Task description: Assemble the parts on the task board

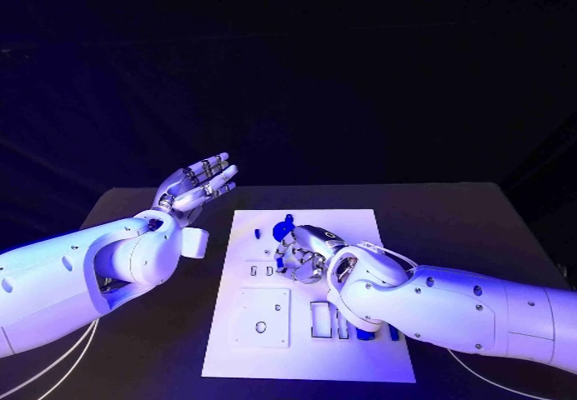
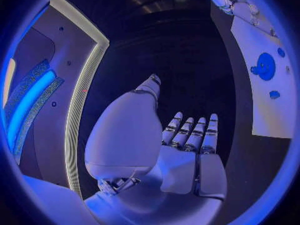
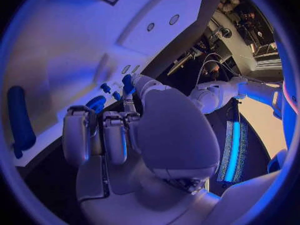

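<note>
Black table (image 1: 469, 217) carries the board (image 1: 361, 350); right hand (image 1: 307, 254) over its middle pinches a blue part (image 3: 127, 83), apparently for seating; left hand (image 1: 198, 185) is raised beside the board, fingers spread, holding nothing, presumably keeping clear

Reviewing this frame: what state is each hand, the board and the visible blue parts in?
left hand: raised off the board's side, fingers spread, holding nothing.
right hand: over the board, pinching a small blue part.
task board: flat on the table.
round blue part: lying on the board, untouched.
</note>
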You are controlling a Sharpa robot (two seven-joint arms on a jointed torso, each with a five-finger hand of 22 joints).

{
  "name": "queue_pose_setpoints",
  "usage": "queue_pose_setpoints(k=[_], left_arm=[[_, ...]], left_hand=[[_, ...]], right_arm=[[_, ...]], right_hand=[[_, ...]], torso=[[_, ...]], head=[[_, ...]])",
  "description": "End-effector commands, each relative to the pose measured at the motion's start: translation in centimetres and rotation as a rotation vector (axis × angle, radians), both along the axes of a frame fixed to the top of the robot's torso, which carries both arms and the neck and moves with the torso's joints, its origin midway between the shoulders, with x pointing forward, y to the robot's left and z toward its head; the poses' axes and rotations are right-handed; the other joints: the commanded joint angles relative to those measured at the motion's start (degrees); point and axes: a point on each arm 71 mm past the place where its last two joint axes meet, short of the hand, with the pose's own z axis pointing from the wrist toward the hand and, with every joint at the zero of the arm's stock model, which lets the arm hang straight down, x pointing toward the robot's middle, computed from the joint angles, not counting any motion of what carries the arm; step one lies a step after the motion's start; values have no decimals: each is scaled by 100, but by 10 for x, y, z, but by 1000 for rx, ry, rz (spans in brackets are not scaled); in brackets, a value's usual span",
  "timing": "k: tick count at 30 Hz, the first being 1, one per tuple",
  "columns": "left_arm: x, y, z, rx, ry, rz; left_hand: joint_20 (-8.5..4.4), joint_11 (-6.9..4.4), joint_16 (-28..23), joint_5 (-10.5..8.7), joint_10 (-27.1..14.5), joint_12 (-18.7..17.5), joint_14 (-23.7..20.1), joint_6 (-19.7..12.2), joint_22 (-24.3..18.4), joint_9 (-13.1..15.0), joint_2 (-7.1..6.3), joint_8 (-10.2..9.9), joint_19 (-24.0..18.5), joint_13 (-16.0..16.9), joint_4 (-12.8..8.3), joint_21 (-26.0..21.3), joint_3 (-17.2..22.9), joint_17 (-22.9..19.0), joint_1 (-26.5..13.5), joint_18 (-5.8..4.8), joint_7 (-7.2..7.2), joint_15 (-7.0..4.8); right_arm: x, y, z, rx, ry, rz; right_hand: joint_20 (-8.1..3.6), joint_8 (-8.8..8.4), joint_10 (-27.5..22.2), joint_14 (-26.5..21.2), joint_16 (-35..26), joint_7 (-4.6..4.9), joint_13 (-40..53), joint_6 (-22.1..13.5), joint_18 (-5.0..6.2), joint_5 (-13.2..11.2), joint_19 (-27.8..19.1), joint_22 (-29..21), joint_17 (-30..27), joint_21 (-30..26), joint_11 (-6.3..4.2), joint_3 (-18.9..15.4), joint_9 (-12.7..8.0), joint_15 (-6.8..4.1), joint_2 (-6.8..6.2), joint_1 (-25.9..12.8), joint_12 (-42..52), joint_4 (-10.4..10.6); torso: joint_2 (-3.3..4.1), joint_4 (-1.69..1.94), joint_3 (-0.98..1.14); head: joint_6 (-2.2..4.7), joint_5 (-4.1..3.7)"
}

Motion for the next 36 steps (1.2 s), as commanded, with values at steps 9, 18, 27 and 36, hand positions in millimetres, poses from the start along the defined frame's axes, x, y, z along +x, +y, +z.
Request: queue_pose_setpoints(k=[9, 18, 27, 36], left_arm=[[0, -4, 1, -10, -3, -18], [0, -4, 0, -9, -3, -18], [0, -4, 0, -9, -3, -18], [0, -4, 0, -9, -2, -18]], left_hand=[[-5, 12, 28, -22, 39, 25, 52, 25, 15, 9, 62, 12, 72, 6, -1, 45, 36, 8, -5, -21, 509, -15], [-6, 9, 36, -22, 38, 23, 88, 28, 30, 9, 64, 11, 160, 5, 0, 80, 38, 14, -9, -1, 507, -8], [-6, 9, 36, -22, 38, 23, 88, 28, 30, 9, 64, 11, 160, 5, 0, 80, 38, 14, -9, -1, 507, -8], [-6, 9, 36, -22, 38, 23, 88, 28, 30, 9, 64, 11, 160, 5, 0, 80, 38, 14, -9, -1, 507, -8]], right_arm=[[-1, 9, -15, -96, 7, -6], [-2, 11, -17, -119, -10, -6], [-3, 13, -19, -126, -4, 2], [-3, 13, -21, -131, 4, -3]], right_hand=[[-40, 115, 355, 570, 10, 8, 1179, -5, -35, 2, 2, 655, 1391, -31, -17, 15, 114, -18, -50, -133, -29, 19], [-40, 122, 360, 571, 10, 7, 1185, -9, -35, -3, 4, 657, 1391, -31, -18, 16, 118, -18, -73, -162, -24, 21], [-40, 126, 358, 570, 9, 8, 1183, -14, -35, -7, 5, 657, 1389, -32, -18, 15, 120, -18, -92, -186, -26, 24], [-38, 124, 336, 567, 5, 21, 1156, -60, -29, -29, -8, 639, 1376, -61, -9, 12, 120, -13, -155, -277, -53, 44]], torso=[[2, 6, 7], [-7, -4, 10], [-5, -6, 10], [-6, -4, 8]], head=[[-86, 12], [-102, 27], [-102, 30], [-107, 29]])
